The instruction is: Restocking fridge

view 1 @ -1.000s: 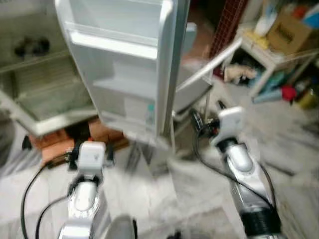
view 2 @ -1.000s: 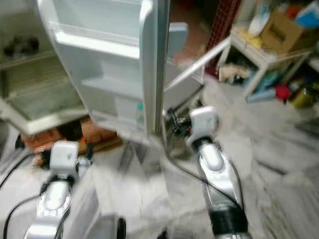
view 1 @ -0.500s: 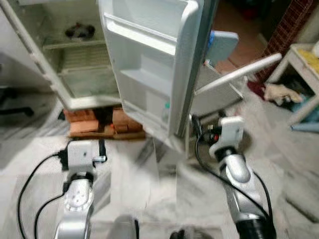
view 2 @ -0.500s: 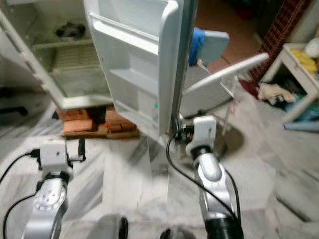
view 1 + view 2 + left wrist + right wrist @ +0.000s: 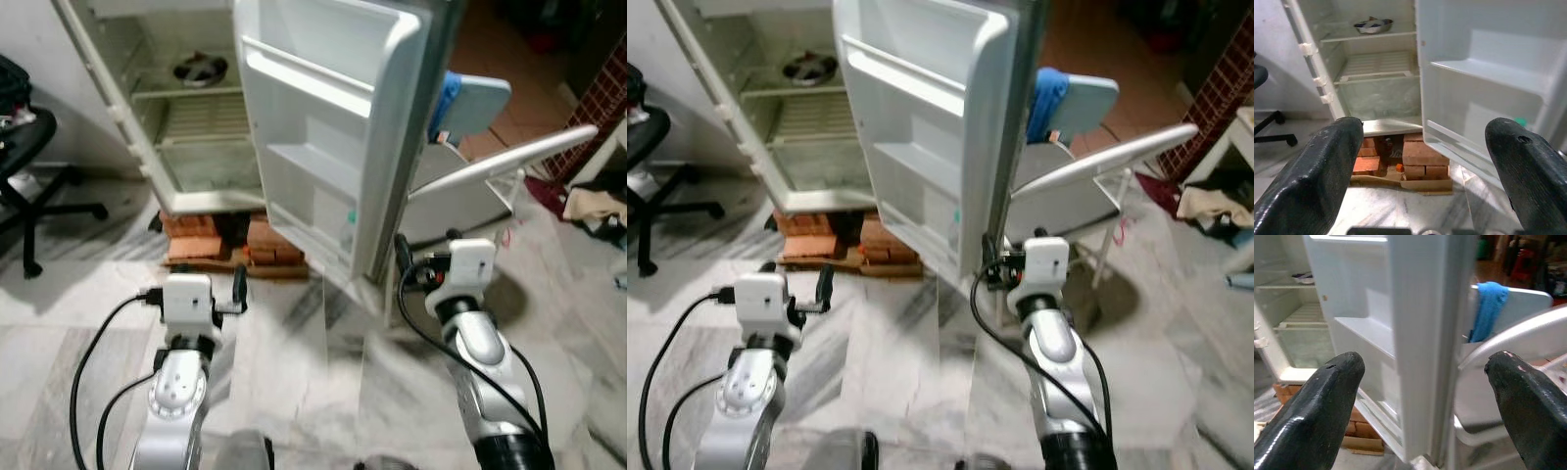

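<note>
Head camera swung left since a second ago, bringing the open white fridge [image 5: 196,108] on its red bricks [image 5: 230,240] centre, so restocking awaits approach; left gripper [image 5: 1420,161] and right gripper [image 5: 1420,396] both spread empty, the right wrist view adding a blue cloth [image 5: 1488,308] behind the white door [image 5: 333,127].

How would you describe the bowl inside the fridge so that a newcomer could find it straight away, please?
Start at the open white fridge standing on bricks. Look inside at its upper shelf, above the bare wire rack. The bowl is a shallow metal dish, the one loose item there.
</note>
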Robot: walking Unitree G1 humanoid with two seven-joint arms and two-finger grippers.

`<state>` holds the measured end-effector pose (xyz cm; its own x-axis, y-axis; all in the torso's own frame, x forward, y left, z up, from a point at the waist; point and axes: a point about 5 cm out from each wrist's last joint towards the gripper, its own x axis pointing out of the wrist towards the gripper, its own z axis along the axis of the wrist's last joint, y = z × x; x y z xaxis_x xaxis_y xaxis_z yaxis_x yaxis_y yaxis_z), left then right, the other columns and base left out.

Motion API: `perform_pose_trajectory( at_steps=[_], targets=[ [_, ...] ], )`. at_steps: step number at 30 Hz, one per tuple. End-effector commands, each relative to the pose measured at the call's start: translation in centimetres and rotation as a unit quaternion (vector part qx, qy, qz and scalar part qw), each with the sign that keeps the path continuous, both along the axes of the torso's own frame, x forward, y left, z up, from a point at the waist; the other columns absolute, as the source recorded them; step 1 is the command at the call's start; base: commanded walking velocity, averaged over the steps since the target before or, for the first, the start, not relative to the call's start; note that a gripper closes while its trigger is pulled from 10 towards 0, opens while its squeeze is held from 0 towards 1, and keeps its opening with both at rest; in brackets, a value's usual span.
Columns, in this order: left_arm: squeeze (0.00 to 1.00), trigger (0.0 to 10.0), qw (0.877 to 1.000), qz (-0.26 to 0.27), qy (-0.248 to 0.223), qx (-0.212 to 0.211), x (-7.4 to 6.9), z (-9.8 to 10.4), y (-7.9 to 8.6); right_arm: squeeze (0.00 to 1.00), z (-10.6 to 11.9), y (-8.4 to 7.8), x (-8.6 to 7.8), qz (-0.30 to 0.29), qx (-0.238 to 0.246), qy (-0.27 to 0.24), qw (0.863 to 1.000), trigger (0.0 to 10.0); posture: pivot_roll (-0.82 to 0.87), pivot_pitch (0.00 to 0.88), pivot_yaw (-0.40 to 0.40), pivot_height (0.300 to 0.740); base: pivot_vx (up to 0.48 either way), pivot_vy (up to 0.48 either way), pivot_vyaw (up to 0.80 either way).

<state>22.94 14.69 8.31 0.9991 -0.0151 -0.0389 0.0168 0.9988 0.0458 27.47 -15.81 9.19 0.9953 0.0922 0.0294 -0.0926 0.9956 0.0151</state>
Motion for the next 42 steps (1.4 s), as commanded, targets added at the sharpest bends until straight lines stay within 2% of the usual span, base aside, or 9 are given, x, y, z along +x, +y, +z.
perform_pose_trajectory(
  at_steps=[1,7,14,25,42],
  targets=[
    [0.0,10.0,1.0,-0.004,-0.01,0.0,0.0,0.4,0.2,0.0,0.7,0.4,0.7,0.009,0.0,-0.01,1.0,10.0,0.11,0.092,-0.015,0.74,0.472,0.0,0.0],
    [0.0,10.0,1.0,-0.011,-0.017,0.005,0.2,0.7,0.1,0.0,1.5,-0.4,1.8,-0.007,-0.005,-0.021,1.0,10.0,0.11,0.094,-0.017,0.74,0.476,0.0,0.0],
    [0.0,10.0,1.0,-0.012,-0.017,0.007,0.3,0.8,-0.1,0.0,1.8,-0.3,2.0,-0.01,-0.009,-0.028,1.0,10.0,0.1,0.098,-0.018,0.74,0.478,0.0,0.0],
    [0.0,10.0,1.0,-0.008,-0.015,0.02,0.3,0.6,-0.4,0.0,2.4,-0.5,2.5,-0.003,-0.021,-0.043,0.999,10.0,0.1,0.108,-0.02,0.74,0.0,0.0,0.0],
    [0.0,10.0,1.0,-0.003,-0.011,0.025,0.3,0.6,-0.3,0.0,2.3,-0.1,2.6,0.013,-0.013,-0.041,0.999,10.0,0.1,0.11,-0.013,0.74,0.0,-0.453,0.0]
  ],
)
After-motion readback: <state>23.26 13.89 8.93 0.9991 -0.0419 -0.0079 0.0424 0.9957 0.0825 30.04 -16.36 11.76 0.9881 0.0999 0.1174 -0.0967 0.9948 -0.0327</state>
